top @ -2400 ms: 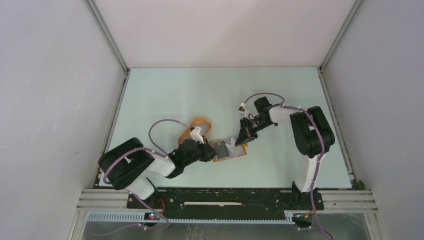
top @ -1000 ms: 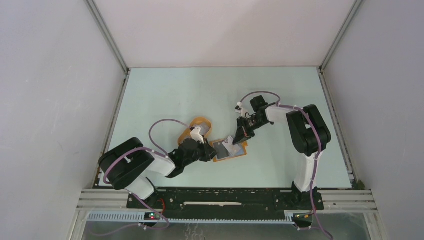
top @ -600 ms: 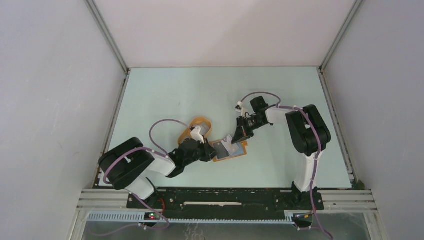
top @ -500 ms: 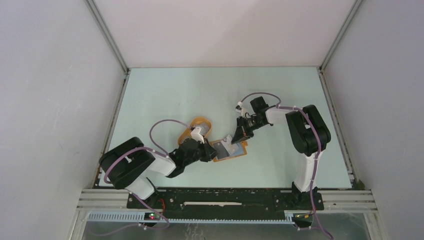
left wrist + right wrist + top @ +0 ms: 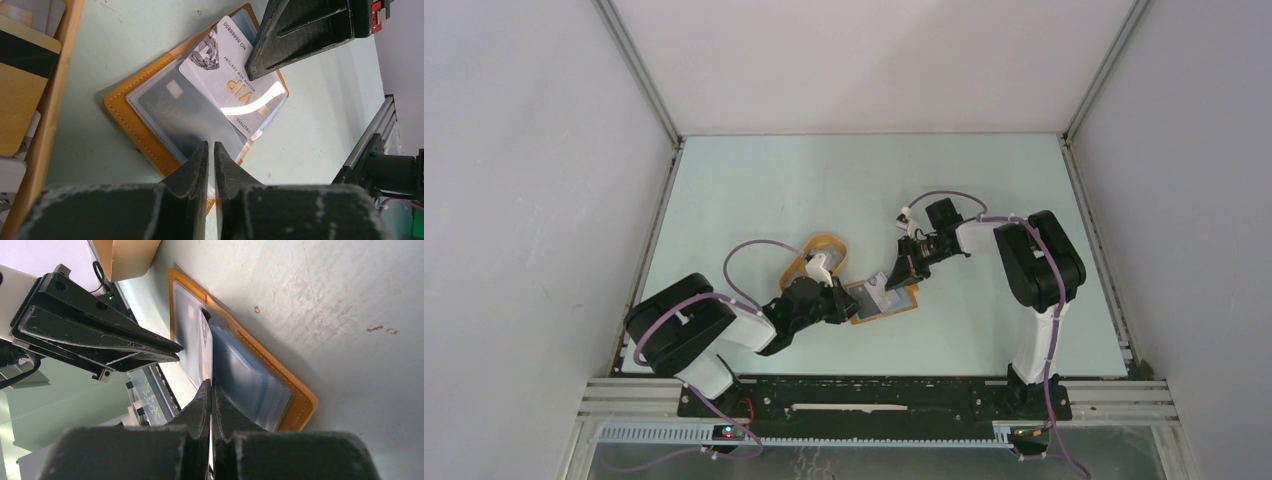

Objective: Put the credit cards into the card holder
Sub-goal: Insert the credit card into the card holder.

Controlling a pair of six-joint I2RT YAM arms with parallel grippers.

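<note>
The orange card holder [image 5: 906, 304] lies open on the table, its clear blue-grey sleeves up; it also shows in the left wrist view [image 5: 125, 112] and the right wrist view [image 5: 295, 395]. My right gripper [image 5: 895, 279] [image 5: 211, 385] is shut on a white credit card [image 5: 225, 70] printed "VIP". The card is tilted, with its lower edge among the sleeves [image 5: 206, 340]. A grey card [image 5: 182, 107] sits inside a sleeve. My left gripper [image 5: 847, 302] [image 5: 211, 147] is shut, its tips over the holder's near-left edge; whether it pinches a sleeve is unclear.
An oval orange tray [image 5: 821, 252] lies just left of and behind the holder. It holds more cards, among them a gold one with a black stripe [image 5: 20, 75]. The two grippers are close together over the holder. The frame rail [image 5: 370, 145] runs along the near edge.
My right gripper has moved a little to the left with the white card, closer over the holder. The left arm and the holder have stayed put.
</note>
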